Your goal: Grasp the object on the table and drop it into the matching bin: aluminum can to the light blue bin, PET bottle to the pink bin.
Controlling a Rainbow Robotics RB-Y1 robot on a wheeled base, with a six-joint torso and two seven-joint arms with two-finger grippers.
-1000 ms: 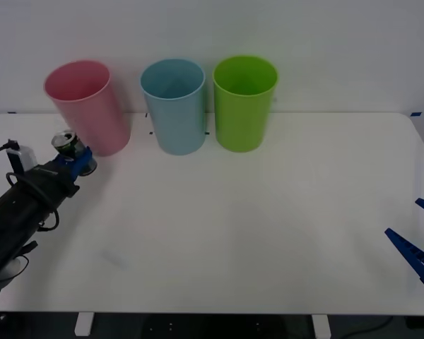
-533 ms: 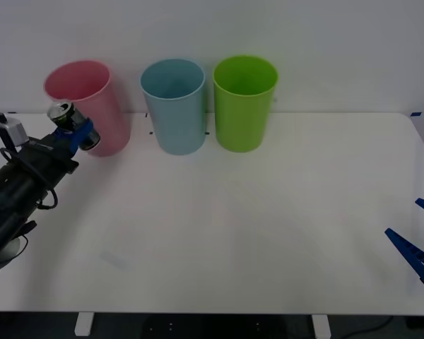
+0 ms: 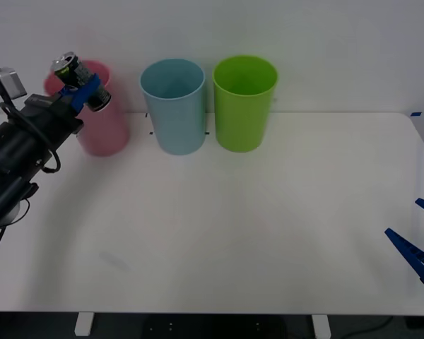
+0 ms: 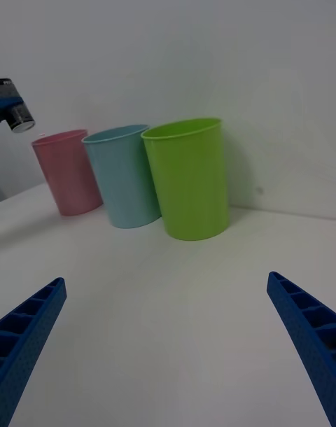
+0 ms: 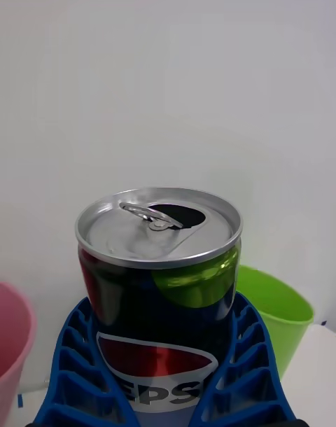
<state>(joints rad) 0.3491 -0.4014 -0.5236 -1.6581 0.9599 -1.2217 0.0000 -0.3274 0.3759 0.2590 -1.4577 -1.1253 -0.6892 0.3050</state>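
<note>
White table [image 3: 268,233] below: the left gripper [image 3: 81,90], clenched on the aluminum can [image 3: 74,73], has risen to the frame's upper left. It now clears the pink bin [image 3: 102,127], short of the light blue bin [image 3: 173,106]. Right gripper [image 3: 417,244] waits spread, lower right.

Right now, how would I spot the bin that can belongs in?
Look at the three tall cups standing in a row at the back of the white table. The light blue bin is the middle one, with pink on one side and lime green on the other; it alone is blue.

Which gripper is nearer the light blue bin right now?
Left. The left gripper, shut on the aluminum can, is raised in front of the pink bin, beside the light blue bin. The right gripper hangs open at the table's far right edge.
</note>
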